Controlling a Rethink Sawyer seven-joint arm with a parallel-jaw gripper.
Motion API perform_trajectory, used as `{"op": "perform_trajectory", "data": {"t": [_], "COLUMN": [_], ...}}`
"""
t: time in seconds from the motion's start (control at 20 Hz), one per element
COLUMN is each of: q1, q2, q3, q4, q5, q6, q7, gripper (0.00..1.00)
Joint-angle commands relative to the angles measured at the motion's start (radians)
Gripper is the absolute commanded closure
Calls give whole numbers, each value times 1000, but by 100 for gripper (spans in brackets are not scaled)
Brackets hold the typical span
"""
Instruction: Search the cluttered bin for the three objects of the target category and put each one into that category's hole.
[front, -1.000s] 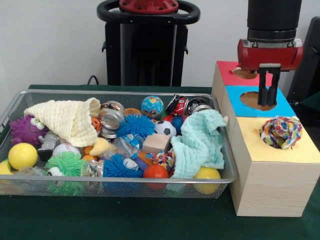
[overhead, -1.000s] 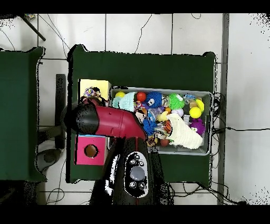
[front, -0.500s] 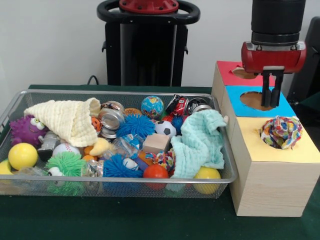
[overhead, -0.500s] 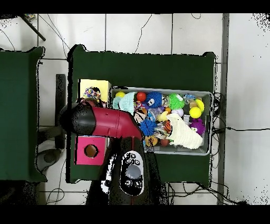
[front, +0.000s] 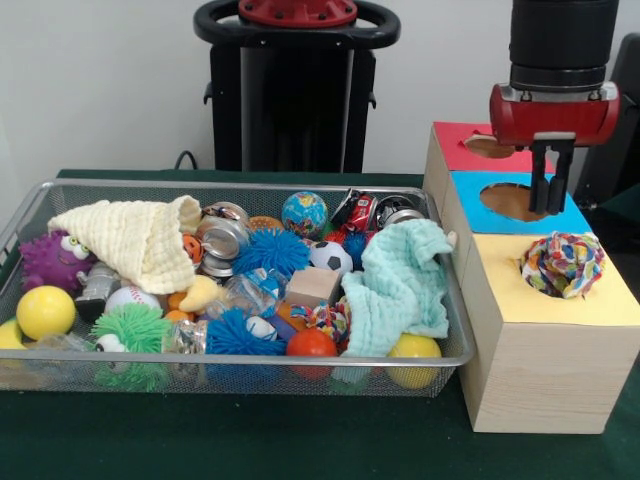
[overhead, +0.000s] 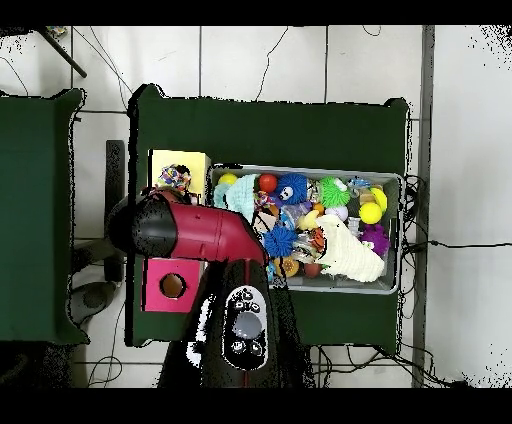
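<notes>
The robot's gripper (front: 550, 195) hangs over the blue hole (front: 512, 200) of a wooden sorting box (front: 530, 350), its black fingers close together and holding nothing. A multicoloured rope ball (front: 563, 263) sits lodged in the yellow hole at the box's near end; the red section (front: 462, 145) lies at the far end. Beside the box, a wire mesh bin (front: 230, 375) brims with toys, among them a cream cloth (front: 135, 240), a mint cloth (front: 400, 290), spiky balls and a soccer ball (front: 330, 257). Both rest on a dark green tablecloth (front: 300, 435). Seen from overhead, the table stands on a white tiled floor (overhead: 300, 60) strewn with cables.
</notes>
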Motion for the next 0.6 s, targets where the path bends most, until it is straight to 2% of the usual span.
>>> {"op": "perform_trajectory", "data": {"t": [0.05,0.6], "q1": [5,18], "q2": [43,52], "q3": [46,36], "q4": [-15,-42], "q5": [5,9], "q6": [-40,-51], "q7": [178,186], "gripper": [100,100]}}
